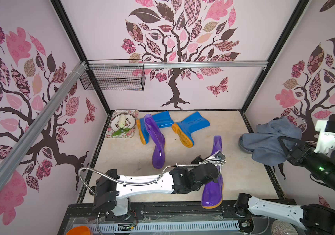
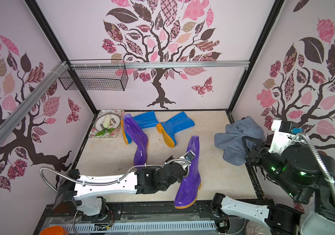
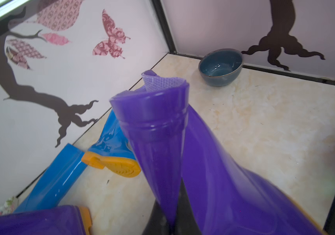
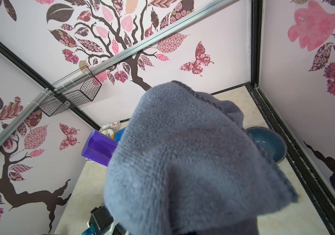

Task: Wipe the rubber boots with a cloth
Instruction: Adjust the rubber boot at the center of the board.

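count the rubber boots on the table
4. Left blue boot lies at the back by the tray, right blue boot beside it; lying purple boot mid-table; standing purple boot at the front edge. None seems hidden.

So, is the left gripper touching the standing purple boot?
Touching. In the left wrist view, the dark fingers of the left gripper pinch the standing purple boot by its flattened shaft.

Purple boots [image 1: 212, 193], blue boots [image 1: 193, 124], grey-blue cloth [image 1: 272, 138].

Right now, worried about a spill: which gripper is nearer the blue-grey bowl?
Right. The right gripper, shut on the cloth, hangs close by the bowl. The left gripper, shut on the near purple boot at its shaft, is farther off, toward mid-floor.
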Motion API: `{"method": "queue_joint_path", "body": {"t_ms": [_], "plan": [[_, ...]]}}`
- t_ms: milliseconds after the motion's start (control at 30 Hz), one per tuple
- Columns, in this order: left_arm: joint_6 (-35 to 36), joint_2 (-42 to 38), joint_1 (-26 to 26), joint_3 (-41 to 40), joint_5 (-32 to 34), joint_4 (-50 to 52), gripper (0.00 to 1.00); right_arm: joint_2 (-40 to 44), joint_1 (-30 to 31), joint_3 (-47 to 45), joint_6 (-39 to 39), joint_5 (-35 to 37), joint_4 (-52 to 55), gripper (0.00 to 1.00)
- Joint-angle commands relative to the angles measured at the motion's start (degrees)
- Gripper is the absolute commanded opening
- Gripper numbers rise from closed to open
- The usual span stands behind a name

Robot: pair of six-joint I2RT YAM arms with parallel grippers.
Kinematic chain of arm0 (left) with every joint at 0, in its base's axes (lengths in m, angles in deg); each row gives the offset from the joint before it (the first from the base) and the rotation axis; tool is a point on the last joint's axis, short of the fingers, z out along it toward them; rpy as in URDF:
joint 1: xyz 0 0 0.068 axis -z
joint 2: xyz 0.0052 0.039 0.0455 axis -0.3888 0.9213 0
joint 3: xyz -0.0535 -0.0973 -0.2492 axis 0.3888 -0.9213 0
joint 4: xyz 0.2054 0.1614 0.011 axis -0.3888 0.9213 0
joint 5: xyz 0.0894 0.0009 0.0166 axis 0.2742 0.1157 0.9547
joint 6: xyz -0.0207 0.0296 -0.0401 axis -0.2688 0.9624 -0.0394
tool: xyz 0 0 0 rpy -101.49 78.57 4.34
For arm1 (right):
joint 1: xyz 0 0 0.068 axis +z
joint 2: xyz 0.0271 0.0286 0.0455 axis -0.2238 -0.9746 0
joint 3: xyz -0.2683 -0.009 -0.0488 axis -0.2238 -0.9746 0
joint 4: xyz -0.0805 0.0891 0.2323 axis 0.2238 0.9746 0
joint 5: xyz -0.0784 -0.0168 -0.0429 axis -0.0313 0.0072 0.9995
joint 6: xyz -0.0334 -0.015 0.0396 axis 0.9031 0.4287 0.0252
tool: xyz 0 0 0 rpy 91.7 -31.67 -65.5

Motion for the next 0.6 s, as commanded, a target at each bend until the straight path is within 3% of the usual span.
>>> {"method": "queue_joint_path", "body": {"t_ms": [0, 167, 333, 567], "plan": [[-14.8, 2.0, -1.4, -8.3, 6.9, -4.0, 0.00, -1.6, 0.0, -7.6, 0.8, -3.3, -2.4, 0.00], [-29.2, 5.8, -1.6, -15.3, 11.1, -3.6, 0.00, 3.8, 0.0, -29.9, -2.0, -14.4, -13.9, 0.00], [-39.2, 4.3, -3.7, -21.5, 13.6, -3.0, 0.00, 6.9, 0.0, -52.7, -6.9, -27.2, -28.9, 0.00], [-47.9, -7.0, -5.3, -29.3, 12.3, -2.4, 0.00, 9.4, 0.0, -74.1, -11.2, -28.4, -41.3, 0.00]]}}
